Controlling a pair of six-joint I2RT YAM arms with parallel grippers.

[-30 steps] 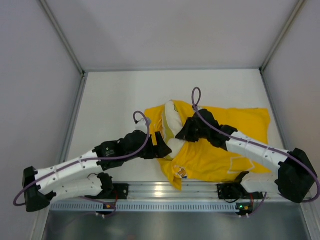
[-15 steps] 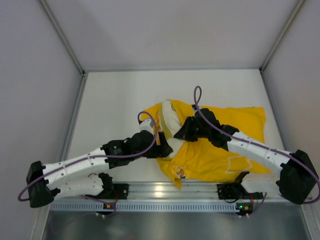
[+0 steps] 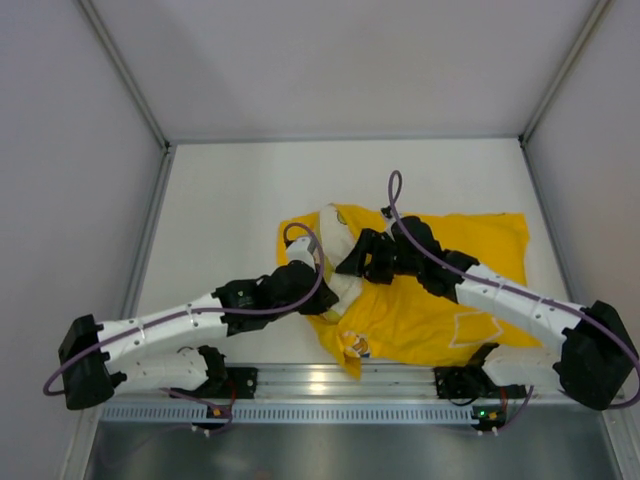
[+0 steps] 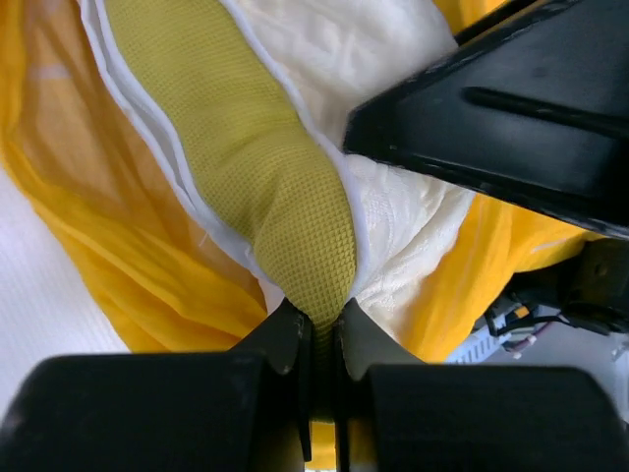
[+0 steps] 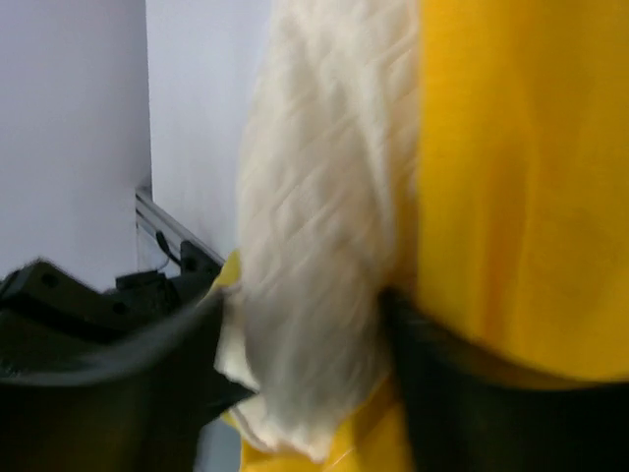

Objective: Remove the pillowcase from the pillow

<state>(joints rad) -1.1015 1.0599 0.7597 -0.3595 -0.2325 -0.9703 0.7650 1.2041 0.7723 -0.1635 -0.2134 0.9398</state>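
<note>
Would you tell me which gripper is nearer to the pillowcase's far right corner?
Right. The right gripper sits left of the pillowcase's far right corner; the left gripper is farther left, at the pillow's exposed end.

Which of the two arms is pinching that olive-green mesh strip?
The left gripper: it is shut on the mesh strip, jaws pressed together. The right gripper instead is releasing the cream pillow, jaws wide apart.

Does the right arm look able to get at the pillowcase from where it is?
Probably yes: the right gripper sits at the bared pillow, with pillowcase directly beside its fingers and nothing between.
</note>
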